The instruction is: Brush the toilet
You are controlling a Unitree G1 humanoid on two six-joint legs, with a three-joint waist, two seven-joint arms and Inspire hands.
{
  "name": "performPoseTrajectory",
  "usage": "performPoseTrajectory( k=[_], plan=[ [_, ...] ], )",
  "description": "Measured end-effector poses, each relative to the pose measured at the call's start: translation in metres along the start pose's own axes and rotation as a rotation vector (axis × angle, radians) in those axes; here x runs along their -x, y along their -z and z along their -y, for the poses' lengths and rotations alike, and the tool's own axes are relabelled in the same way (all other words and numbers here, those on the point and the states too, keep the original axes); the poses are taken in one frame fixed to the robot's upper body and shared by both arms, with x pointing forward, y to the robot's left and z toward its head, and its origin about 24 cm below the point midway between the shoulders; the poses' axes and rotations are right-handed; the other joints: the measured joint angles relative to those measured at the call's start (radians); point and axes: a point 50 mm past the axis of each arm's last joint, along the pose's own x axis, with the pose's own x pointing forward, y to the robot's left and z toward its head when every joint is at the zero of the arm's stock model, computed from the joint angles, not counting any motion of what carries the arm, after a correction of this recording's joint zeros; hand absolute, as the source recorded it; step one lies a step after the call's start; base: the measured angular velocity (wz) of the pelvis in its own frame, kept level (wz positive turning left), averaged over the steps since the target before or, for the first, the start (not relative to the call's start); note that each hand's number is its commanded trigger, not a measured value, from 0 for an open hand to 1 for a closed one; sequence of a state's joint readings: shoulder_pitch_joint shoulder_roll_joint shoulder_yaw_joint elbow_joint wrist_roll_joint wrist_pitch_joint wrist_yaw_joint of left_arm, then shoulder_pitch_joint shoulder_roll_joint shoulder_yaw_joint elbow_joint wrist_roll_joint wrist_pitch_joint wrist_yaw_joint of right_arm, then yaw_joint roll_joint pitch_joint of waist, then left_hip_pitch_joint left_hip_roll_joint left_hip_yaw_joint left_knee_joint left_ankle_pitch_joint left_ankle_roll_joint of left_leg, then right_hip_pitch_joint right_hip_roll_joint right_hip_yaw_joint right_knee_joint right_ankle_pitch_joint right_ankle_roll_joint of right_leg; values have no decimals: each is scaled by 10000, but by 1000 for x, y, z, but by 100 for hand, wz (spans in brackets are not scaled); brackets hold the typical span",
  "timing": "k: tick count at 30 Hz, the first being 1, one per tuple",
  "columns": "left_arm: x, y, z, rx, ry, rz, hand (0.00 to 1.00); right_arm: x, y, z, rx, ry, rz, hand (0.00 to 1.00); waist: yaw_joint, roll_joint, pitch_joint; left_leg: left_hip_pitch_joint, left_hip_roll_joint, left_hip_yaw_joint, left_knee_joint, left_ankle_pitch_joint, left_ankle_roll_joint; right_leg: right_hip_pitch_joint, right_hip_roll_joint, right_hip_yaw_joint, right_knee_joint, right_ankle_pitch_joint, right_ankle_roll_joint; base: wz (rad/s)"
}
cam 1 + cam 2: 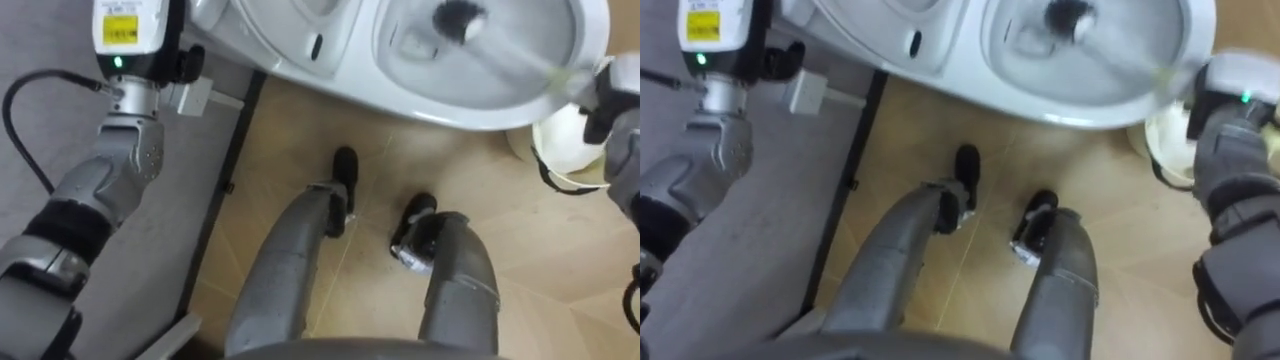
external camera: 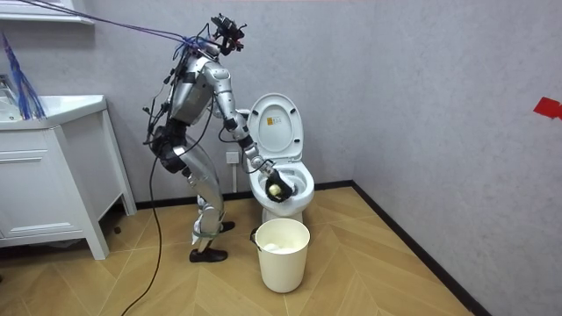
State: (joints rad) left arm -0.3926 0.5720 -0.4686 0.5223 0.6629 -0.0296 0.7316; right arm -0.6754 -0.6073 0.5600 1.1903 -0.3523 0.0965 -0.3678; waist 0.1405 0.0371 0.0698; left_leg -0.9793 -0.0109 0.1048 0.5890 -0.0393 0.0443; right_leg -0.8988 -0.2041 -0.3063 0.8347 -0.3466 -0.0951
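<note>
Currently, the left hand sits at the upper left of the eye views, beside the raised lid. Its fingers run past the top edge, so their state cannot be determined, and it is well apart from the tool. Further right, the toilet bowl lies open. The brush head is inside the bowl, up and to the left of the right hand's fingers, near the bowl's far wall. The brush handle runs diagonally from the head down and to the right, across the rim, into the right hand. That hand's fingers appear closed round the handle's end. The long axis therefore points from the fingers into the bowl, and scrubbing strokes would likely travel along it. A white bucket stands just below those fingers.
</note>
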Motion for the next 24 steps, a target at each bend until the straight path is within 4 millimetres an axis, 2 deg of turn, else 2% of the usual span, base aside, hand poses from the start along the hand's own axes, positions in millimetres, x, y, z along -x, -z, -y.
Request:
performPoseTrajectory(
  k=[1, 3, 7, 11, 13, 15, 16, 17, 20, 24],
  plan=[
    [-1, 1, 0, -58, -27, -1, 0, 0, -1, 0, -27, -11, 45, 100, -10, -113, 7, 31, 4, -5, 0, 4, 2, 24, 7, 0, 1, -1, -2, 0],
    [-5, 0, -3, -246, -259, 69, 0, 2, -6, -6, -123, -170, 115, 100, -106, -474, 26, 83, 4, -50, 18, 32, 17, 101, 24, -14, -6, 1, -1, 2],
    [-9, -1, -5, -302, -267, 163, 0, 2, -9, -8, -168, -214, 144, 100, -172, -492, 29, 55, 50, -82, 86, 36, 77, 133, -23, -59, -19, 60, 93, -2],
    [-12, -1, -6, -350, -116, 207, 0, 4, -14, -13, -367, -327, 161, 100, -173, -432, 36, 48, 45, -88, 106, -20, 123, 131, -26, -55, -30, 142, 192, -3],
    [-12, -1, -6, -385, -31, 203, 0, 4, -14, -12, -427, -306, 163, 100, -166, -322, 38, 35, 17, -137, 141, -22, 130, 152, -17, -76, -32, 160, 200, 2],
    [-13, 0, -5, -451, 60, 204, 0, 3, -14, -12, -462, -285, 142, 100, -170, -117, 99, 29, -31, -207, 117, -20, 133, 184, -35, -133, -24, 145, 223, 5],
    [-14, 0, -5, -469, 65, 206, 0, 3, -14, -12, -362, -270, 182, 100, -172, -69, 103, 17, -34, -219, 128, -17, 133, 177, -46, -151, -24, 143, 220, 6],
    [-13, 0, -5, -587, 100, 238, 0, 4, -14, -12, -100, -234, 304, 100, -176, 20, 97, -3, -40, -230, 128, 1, 137, 168, -80, -195, -18, 133, 203, 7],
    [-12, 0, -3, -668, 159, 269, 0, 5, -15, -14, 514, -201, 652, 100, -24, 55, 88, 25, -35, -221, 61, 16, 134, 166, -49, -178, -33, 125, 134, 2],
    [-10, -1, -1, -693, 237, 310, 0, 6, -19, -14, 2351, -100, 1388, 100, 150, 169, 76, 66, -34, -226, -11, 51, 99, 210, -30, -227, -95, 88, 57, 4]
  ],
)
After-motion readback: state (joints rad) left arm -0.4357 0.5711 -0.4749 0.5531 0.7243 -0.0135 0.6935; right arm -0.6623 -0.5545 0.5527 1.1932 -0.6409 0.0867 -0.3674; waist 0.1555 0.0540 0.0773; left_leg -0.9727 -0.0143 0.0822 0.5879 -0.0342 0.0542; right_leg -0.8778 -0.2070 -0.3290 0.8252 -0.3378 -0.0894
